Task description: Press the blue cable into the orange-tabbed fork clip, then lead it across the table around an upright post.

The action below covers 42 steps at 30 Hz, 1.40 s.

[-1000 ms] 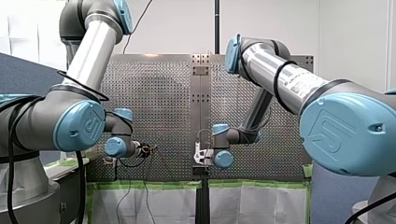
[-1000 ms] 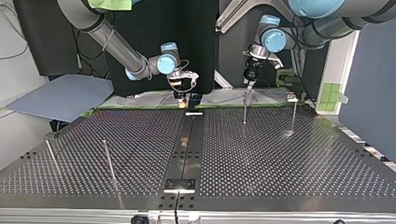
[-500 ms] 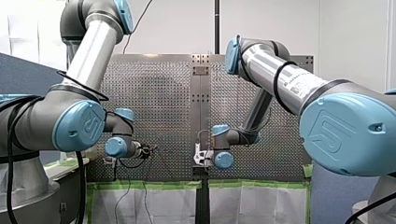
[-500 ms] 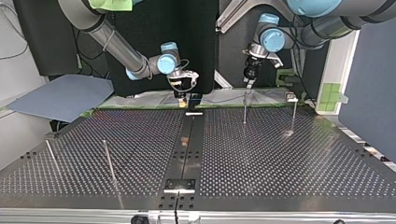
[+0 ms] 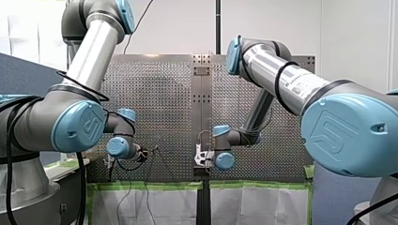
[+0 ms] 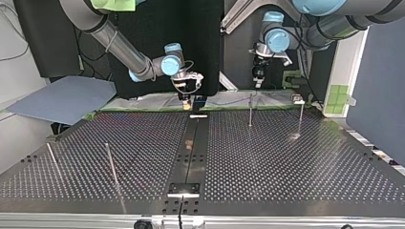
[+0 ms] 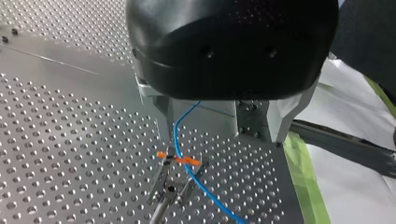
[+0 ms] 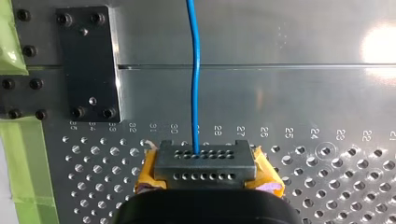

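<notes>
The perforated tabletop (image 6: 286,167) fills the lower part of the top view. My right arm (image 6: 119,45) enters at that view's upper left, and my left arm (image 6: 329,28) enters at its upper right.

My right pincer (image 8: 205,169) sits low at the upper centre of the top view. It is clenched on the blue cable (image 8: 194,70), whose end enters a grey perforated block (image 8: 205,158) between the yellow pads (image 8: 266,179).

My left pincer (image 7: 210,135) hangs released above the orange-tabbed fork clip (image 7: 180,163), with its metal fingers (image 7: 254,123) apart.

An upright post (image 6: 111,164) stands at the top view's lower left.

The cable runs down between the left pincer's fingers and passes between the clip's two orange tabs.
</notes>
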Each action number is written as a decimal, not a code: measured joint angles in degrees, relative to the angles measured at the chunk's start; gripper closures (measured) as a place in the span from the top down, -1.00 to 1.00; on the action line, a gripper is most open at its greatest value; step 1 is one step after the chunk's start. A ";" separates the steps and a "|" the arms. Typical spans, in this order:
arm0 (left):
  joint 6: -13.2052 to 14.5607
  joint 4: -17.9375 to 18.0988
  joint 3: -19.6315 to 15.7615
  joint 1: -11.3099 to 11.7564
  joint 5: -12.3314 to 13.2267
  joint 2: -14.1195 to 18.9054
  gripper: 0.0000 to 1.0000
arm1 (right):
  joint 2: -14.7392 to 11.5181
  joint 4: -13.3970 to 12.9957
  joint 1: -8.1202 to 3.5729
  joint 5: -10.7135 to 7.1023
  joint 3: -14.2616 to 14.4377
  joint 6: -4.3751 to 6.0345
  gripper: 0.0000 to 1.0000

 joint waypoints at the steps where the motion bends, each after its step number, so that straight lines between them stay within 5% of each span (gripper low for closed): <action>1: 0.03 -0.04 0.00 -0.03 -0.17 0.00 1.00 | 0.00 0.01 0.00 0.00 -0.01 0.00 -1.00; 36: 0.27 -0.26 -0.01 -0.09 0.68 0.01 1.00 | 0.00 0.13 -0.06 0.00 -0.09 -0.09 -1.00; 42: 1.94 -0.23 0.02 -0.53 1.52 0.03 1.00 | 0.00 0.13 -0.08 0.00 -0.09 -0.16 -1.00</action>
